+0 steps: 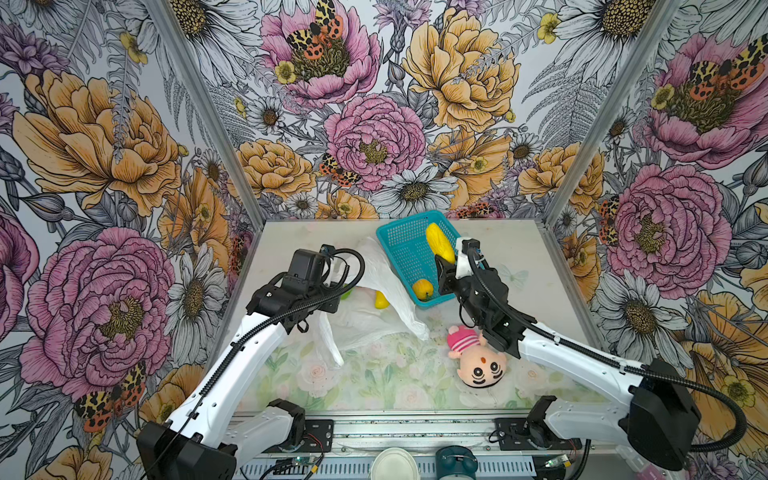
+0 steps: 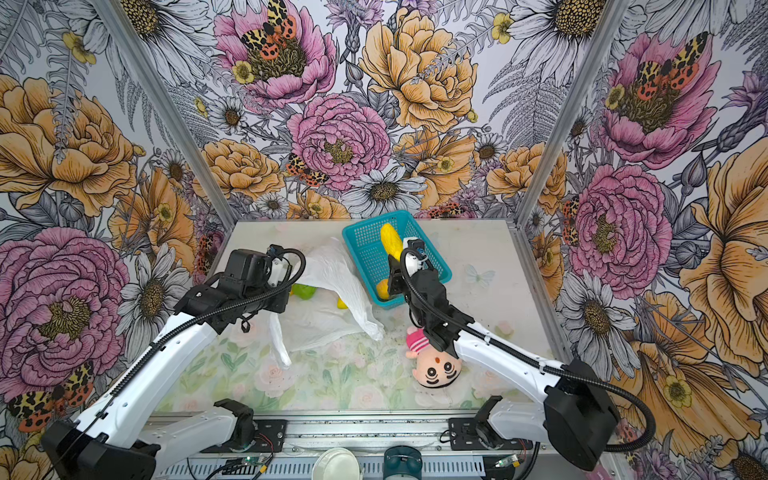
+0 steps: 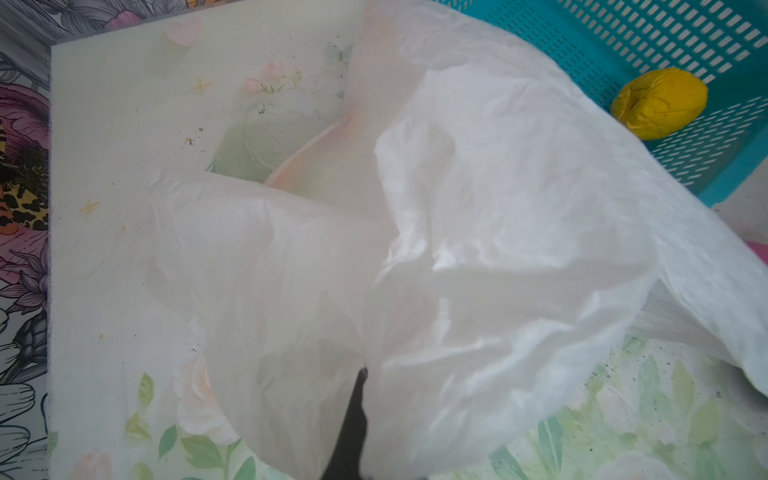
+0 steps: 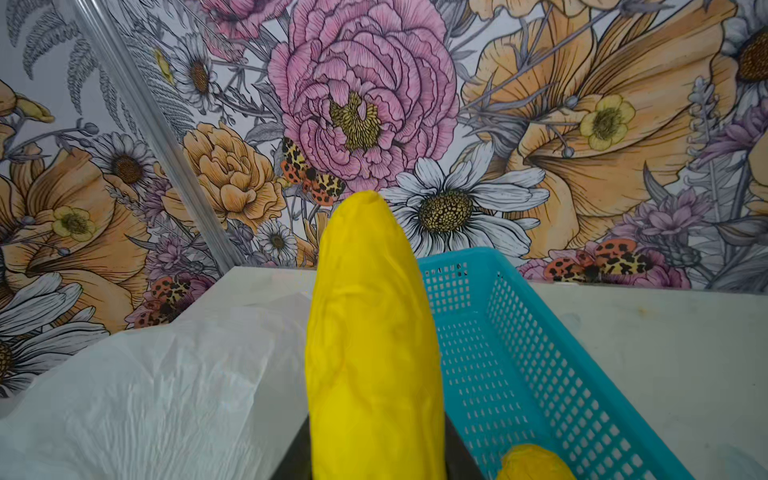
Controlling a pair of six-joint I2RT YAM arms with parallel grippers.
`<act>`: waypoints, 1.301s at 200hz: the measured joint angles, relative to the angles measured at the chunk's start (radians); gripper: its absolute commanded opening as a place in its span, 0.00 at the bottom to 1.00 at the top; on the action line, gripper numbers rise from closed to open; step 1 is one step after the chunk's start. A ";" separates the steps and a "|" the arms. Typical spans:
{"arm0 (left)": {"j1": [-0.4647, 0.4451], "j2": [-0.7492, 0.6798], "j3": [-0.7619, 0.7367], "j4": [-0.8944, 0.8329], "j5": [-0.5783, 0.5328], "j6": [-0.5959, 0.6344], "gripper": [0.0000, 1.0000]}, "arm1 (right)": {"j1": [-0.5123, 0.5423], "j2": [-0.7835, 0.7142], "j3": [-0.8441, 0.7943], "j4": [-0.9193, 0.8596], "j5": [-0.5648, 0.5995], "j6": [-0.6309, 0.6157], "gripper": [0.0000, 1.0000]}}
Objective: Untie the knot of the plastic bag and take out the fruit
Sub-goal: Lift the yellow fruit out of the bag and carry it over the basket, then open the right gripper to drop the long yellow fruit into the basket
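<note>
The white plastic bag (image 1: 376, 286) (image 2: 332, 274) is lifted at its left side, where my left gripper (image 3: 359, 399) is shut on a fold of its film (image 3: 457, 249). Its knot is out of view; one loose strap (image 1: 330, 343) trails on the table. A green fruit (image 1: 347, 293) and a yellow fruit (image 1: 380, 300) lie under the raised bag. My right gripper (image 4: 376, 461) (image 1: 446, 270) is shut on a long yellow fruit (image 4: 374, 353) (image 1: 439, 243), held over the teal basket (image 1: 399, 245). A round yellow-orange fruit (image 1: 423, 289) (image 3: 660, 104) lies in the basket.
The teal basket (image 2: 365, 249) stands at the back middle of the table, touching the bag. A pink-striped plush doll (image 1: 478, 357) (image 2: 436, 361) lies under my right forearm. Floral walls close in the back and both sides.
</note>
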 measured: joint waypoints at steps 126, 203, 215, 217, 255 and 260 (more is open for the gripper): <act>0.016 -0.026 -0.050 0.001 0.000 -0.014 0.00 | -0.140 0.529 0.510 -0.478 -0.186 0.063 0.30; 0.016 -0.029 -0.051 0.002 0.000 -0.014 0.00 | -0.282 0.716 0.585 -0.603 -0.285 0.156 0.31; 0.016 -0.029 -0.052 0.003 0.000 -0.014 0.00 | -0.288 0.731 0.589 -0.608 -0.290 0.166 0.32; 0.016 -0.029 -0.052 0.003 0.000 -0.014 0.00 | -0.288 0.733 0.590 -0.609 -0.290 0.167 0.32; 0.016 -0.029 -0.053 0.003 0.000 -0.014 0.00 | -0.291 0.759 0.605 -0.613 -0.310 0.189 0.46; 0.016 -0.029 -0.053 0.003 0.000 -0.014 0.00 | -0.291 0.759 0.605 -0.613 -0.313 0.195 0.50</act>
